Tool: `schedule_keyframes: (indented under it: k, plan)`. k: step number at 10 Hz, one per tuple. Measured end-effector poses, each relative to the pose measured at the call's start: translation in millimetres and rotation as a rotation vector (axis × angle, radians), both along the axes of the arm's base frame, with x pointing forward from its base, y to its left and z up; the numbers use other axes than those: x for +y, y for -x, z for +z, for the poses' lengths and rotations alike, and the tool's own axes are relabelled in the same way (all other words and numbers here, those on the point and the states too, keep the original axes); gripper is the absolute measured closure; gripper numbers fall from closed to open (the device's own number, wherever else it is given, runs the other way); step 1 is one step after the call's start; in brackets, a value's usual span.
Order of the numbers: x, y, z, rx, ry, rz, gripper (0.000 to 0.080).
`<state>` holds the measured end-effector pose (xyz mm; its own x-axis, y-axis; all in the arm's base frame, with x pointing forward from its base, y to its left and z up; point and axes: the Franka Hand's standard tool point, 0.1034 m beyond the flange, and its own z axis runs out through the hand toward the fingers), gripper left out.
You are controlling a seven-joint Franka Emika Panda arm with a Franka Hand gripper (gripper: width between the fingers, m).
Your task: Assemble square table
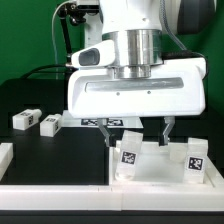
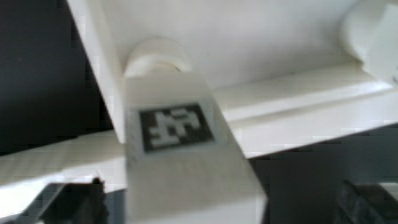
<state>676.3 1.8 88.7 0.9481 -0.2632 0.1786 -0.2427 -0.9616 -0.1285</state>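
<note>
Pincer (image 1: 140, 133): fingers apart, either side of upright leg (image 1: 130, 152), not gripping. Leg seated in slab (image 1: 160, 173) corner. Second leg (image 1: 193, 157) nearby. Loose block (image 1: 25, 118) on worktop (image 1: 50, 150).

Green backdrop (image 1: 25, 35), black tabletop (image 1: 50, 155), long white border bar (image 1: 50, 196) in front

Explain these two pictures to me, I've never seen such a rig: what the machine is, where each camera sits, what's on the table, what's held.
It is a robot arm with a two-finger gripper. One picture comes from a camera off the arm, the other from a camera on its wrist. On the black table lies a white square slab with tagged legs standing on it; two loose leg blocks lie apart. The gripper is open around one leg; nothing is held.
</note>
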Motion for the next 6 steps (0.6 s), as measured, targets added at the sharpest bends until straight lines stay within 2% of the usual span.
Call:
schedule_keyframes:
  k: [1, 2, 3, 4, 5, 6]
  plan:
    - [0.9, 4.1, -4.5, 0.08, -0.018, 0.014, 0.0151]
    - [-6.1, 5.1, -4.5, 0.135, -0.026, 0.019, 0.0151]
    - [-14.5, 6.1, -4.4, 0.135, -0.016, 0.012, 0.0151]
    - [-13.2, 6.7, -5.5, 0.136, -0.018, 0.009, 0.0151]
    - [-12.8, 6.6, -5.5, 0.139, -0.023, -0.018, 0.028]
    - [-13.1, 6.6, -5.5, 0.139, -0.023, -0.019, 0.028]
